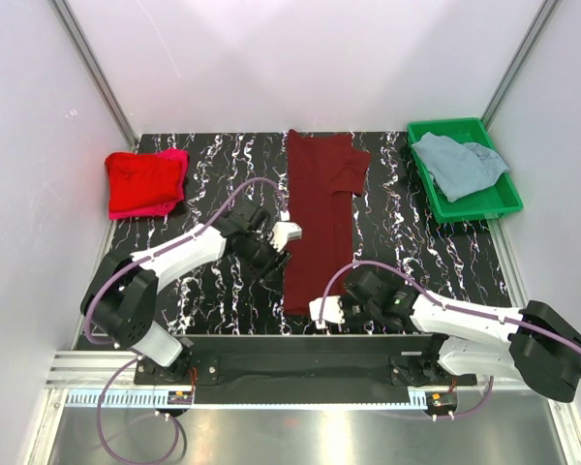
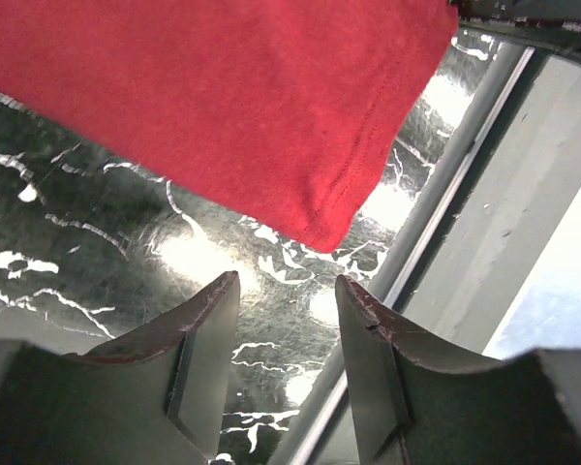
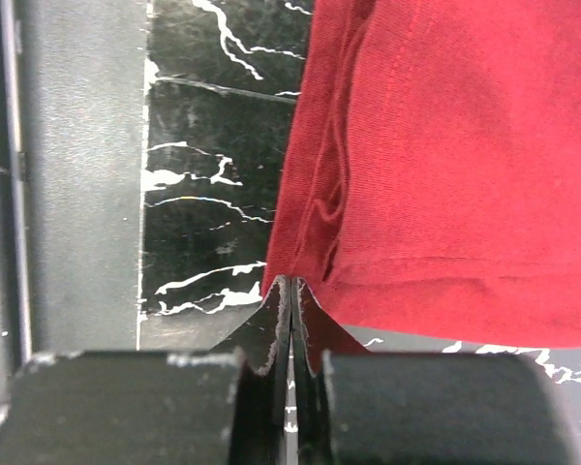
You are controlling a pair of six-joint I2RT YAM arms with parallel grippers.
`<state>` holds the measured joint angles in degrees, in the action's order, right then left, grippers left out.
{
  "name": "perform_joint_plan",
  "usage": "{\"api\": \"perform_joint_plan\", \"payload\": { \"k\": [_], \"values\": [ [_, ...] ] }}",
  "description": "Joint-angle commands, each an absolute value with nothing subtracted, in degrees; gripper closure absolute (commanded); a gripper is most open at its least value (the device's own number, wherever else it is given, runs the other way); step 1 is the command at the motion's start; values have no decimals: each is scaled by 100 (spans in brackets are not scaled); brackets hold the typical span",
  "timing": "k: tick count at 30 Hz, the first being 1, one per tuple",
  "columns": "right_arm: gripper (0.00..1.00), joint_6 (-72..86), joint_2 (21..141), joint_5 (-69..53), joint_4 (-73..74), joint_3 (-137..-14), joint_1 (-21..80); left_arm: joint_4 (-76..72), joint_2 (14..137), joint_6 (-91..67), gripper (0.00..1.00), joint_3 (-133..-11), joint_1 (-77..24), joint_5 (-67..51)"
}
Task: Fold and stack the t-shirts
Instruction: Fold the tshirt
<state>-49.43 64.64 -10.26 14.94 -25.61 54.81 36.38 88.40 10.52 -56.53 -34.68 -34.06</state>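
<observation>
The dark maroon t-shirt (image 1: 320, 213) lies in the middle of the black marbled table (image 1: 213, 174) as a long narrow strip. It runs from the upper centre of the top view down toward the arms, with one sleeve sticking out at its upper right.

The left gripper (image 1: 289, 232) is at the left edge of this strip, near its lower end. In the left wrist view the gripper (image 2: 286, 325) is about half open, with nothing between its fingers (image 2: 208, 339). A corner of the shirt (image 2: 223, 97) lies just beyond the tips and does not touch them.

The right gripper (image 1: 320, 310) is at the lower end of the strip. In the right wrist view the gripper (image 3: 290, 291) has its fingers pressed together. The tips meet exactly at the hem corner of the shirt (image 3: 465, 174), so only the very corner seems to be pinched.

In the upper left of the top view a folded bright red t-shirt (image 1: 140, 184) lies on a pink t-shirt (image 1: 177, 157), whose edge shows at the right side. In the upper right a crumpled grey-blue t-shirt (image 1: 455, 165) lies in a green plastic tray (image 1: 474, 205).
</observation>
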Motion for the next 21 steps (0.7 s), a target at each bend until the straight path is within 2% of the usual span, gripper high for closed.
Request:
{"api": "perform_joint_plan", "payload": {
  "k": [1,10,21],
  "values": [
    [100,-5018,6425,-765,1134,-2584,5528,3481,8859,669,48,-5555,-3200,-3998],
    [100,-5054,6319,-317,1476,-3295,5520,3235,9017,150,44,-5379,-3015,-4429],
    [100,-4975,6284,-176,1731,-3542,5528,3392,9563,123,50,-5581,-3015,-4834]
  ]
}}
